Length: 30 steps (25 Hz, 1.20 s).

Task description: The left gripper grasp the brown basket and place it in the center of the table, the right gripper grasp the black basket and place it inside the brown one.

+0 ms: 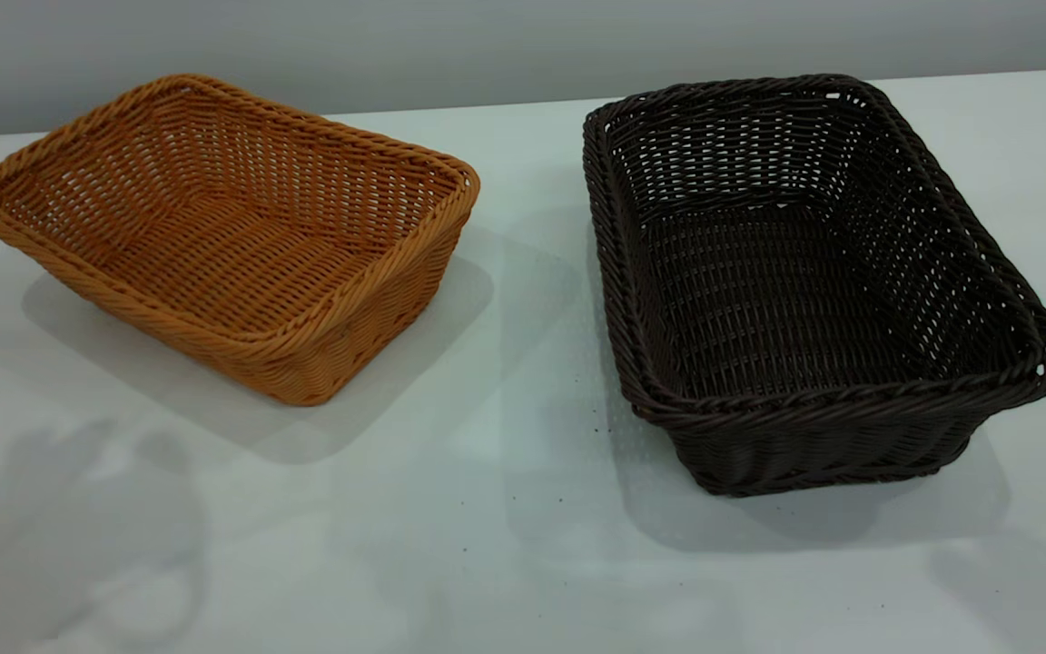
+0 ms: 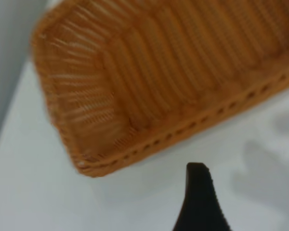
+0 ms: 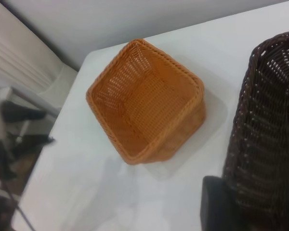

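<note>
The left hand hovered just beside the brown basket's braided rim; only one finger showed, so its spread could not be told. The right hand hung high above the table, its state likewise unclear. Both baskets stood upright, apart, on the white counter.

left tool cropped; black basket cut off.

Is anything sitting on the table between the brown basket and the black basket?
No. In the exterior view only bare white table with shadows separates the brown basket from the black basket; the right wrist view shows the same open gap.
</note>
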Motion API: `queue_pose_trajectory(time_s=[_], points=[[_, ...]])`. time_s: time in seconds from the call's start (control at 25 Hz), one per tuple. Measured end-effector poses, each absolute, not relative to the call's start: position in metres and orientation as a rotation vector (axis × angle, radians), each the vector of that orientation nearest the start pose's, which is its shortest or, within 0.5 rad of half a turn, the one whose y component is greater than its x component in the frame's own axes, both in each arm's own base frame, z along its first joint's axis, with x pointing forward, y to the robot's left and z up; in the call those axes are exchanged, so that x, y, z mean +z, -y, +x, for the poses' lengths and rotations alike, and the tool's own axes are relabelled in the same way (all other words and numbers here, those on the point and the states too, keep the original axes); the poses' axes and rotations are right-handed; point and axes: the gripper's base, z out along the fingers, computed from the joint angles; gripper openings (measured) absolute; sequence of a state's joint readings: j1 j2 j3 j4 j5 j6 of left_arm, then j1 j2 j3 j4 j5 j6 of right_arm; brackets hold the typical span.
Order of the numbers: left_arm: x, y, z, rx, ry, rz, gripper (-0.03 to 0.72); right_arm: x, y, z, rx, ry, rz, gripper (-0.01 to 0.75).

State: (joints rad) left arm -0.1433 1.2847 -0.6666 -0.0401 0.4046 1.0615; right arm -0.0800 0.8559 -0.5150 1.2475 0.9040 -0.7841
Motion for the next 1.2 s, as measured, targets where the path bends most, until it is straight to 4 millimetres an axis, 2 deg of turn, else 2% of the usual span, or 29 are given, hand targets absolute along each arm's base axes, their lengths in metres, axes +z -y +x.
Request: queue_pose_trajectory(time_s=[0.12,0.32,0.6,0.8,0.96,1.2], points=[[0.207,0.037,0.244,0.311,-2.163,1.423,0.426,0.288,-0.058,0.147,1.143,-2.122,0.045,0.31],[0.191,0.038,0.255,0.308,-2.172,1.42,0.426,0.292,-0.059,0.148,1.299,-2.11,0.273,0.31],[0.185,0.043,0.265,0.283,-2.167,1.309,0.426,0.291,-0.055,0.153,1.418,-2.088,0.662,0.292],[0.185,0.062,0.261,0.253,-2.112,1.376,0.426,0.285,-0.055,0.161,1.479,-2.076,0.9,0.274],[0.186,0.079,0.258,0.239,-2.047,1.43,0.426,0.27,-0.061,0.176,1.42,-2.122,1.001,0.273],[0.187,0.091,0.254,0.22,-2.009,1.476,0.426,0.233,-0.081,0.194,1.321,-2.291,1.208,0.272]])
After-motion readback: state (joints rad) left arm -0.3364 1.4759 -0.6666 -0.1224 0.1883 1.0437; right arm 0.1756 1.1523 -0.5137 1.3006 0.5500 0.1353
